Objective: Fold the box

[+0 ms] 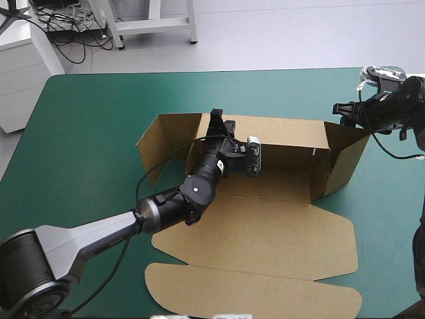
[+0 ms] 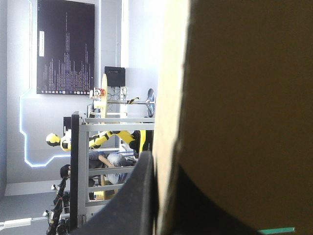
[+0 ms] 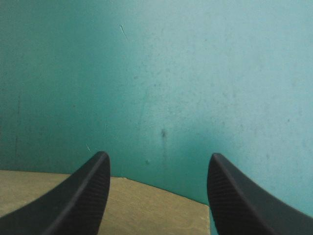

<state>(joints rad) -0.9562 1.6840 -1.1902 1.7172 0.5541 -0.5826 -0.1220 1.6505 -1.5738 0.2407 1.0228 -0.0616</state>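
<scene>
Brown box (image 1: 265, 232) half-raised, back wall (image 1: 292, 136) pinched in left jaws; right jaws spread

No text, label, brand, number or sign could be read. The box (image 1: 265, 226) showed only plain brown board, and the tabletop (image 1: 86, 113) only its plain teal-green cover.
</scene>
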